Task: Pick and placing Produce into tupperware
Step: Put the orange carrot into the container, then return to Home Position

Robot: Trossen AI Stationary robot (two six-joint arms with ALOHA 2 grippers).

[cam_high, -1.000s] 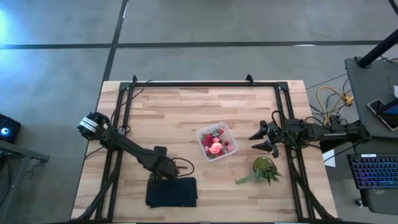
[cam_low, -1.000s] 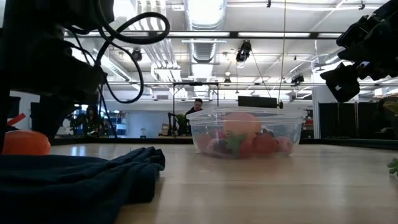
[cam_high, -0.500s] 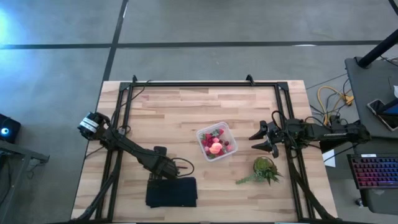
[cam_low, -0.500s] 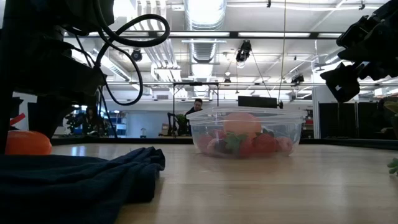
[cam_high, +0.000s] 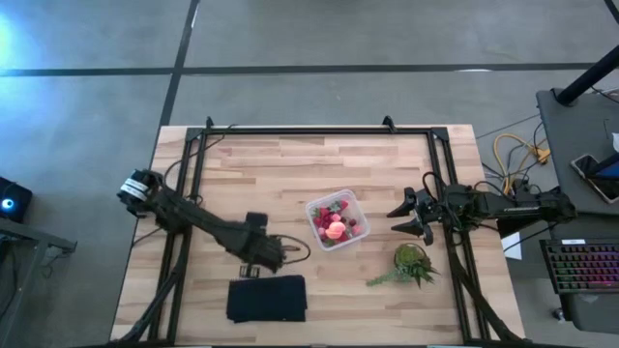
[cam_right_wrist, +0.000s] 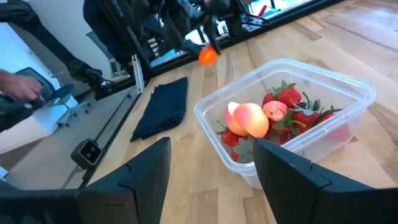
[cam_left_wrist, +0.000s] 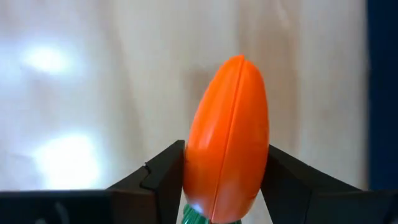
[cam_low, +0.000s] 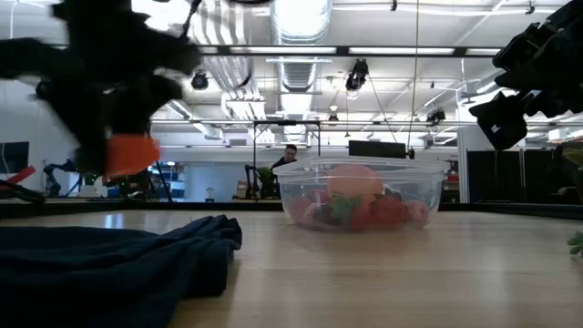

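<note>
- Left claw [cam_left_wrist: 227,186] is clamped across the stem end of an orange carrot [cam_left_wrist: 228,137]; it looks rigid, light and slick.
- Beyond it, above the worktop [cam_high: 290,174], the tupperware [cam_high: 337,220] holds strawberries [cam_right_wrist: 292,109].
- Right claw [cam_high: 414,218] waits past the tub, fingers spread, empty.

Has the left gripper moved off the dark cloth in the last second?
Yes. The left gripper, shut on the carrot, has risen above the dark cloth and shifted toward the tupperware.
</note>
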